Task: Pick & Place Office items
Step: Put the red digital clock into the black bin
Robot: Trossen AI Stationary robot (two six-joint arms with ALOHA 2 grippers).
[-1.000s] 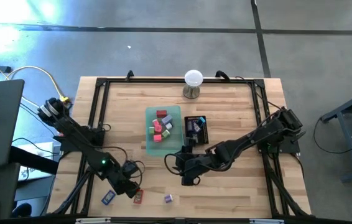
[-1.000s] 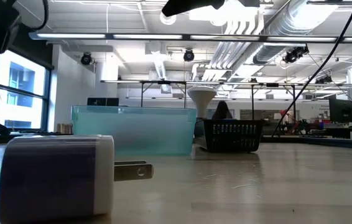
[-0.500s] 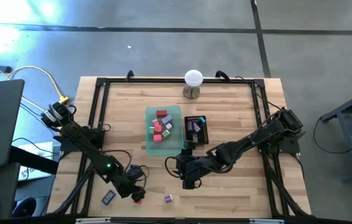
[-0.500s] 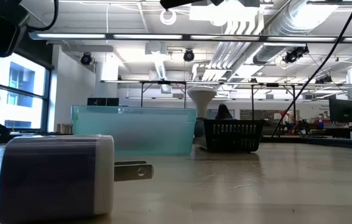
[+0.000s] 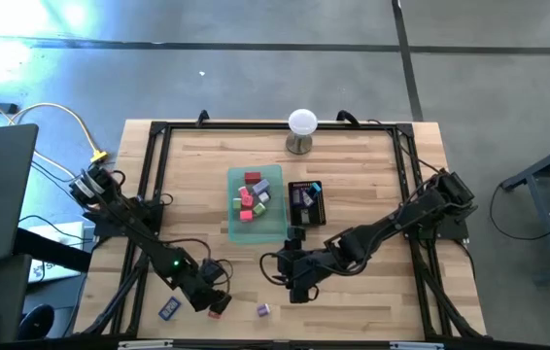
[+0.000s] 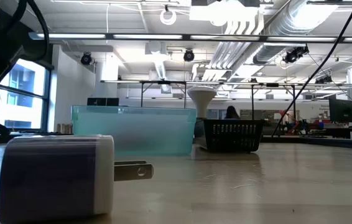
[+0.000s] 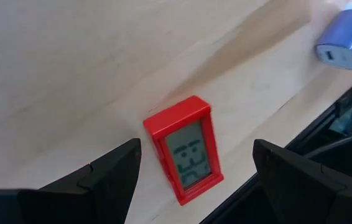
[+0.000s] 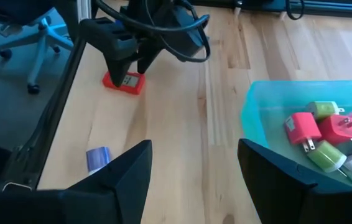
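Observation:
A flat red item with a small grey display [image 7: 185, 150] lies on the wooden table near its near edge; it also shows in the high view [image 5: 220, 309] and the right wrist view [image 8: 124, 82]. My left gripper [image 7: 196, 155] [image 5: 211, 297] hovers over it, open, one finger on either side and apart from it. A blue item [image 7: 346, 40] [image 5: 169, 309] lies to its left, and a purple and white plug block [image 5: 263, 309] [image 6: 58, 175] to its right. My right gripper [image 8: 194, 165] [image 5: 294, 284] is open above the table's middle, nearer the near edge.
The translucent green tray [image 5: 277, 226] [image 8: 258, 102] holds pink, red and green plug blocks. The black mesh tray [image 5: 306, 202] [image 6: 233, 135] beside it holds dark items. A white flared cone on a metal stand [image 5: 301, 124] stands at the far edge. A black frame [image 5: 154, 175] rims the table.
My left gripper has moved toward the table's near edge, over the red item. My right gripper has drifted slightly toward the near edge. No item has moved.

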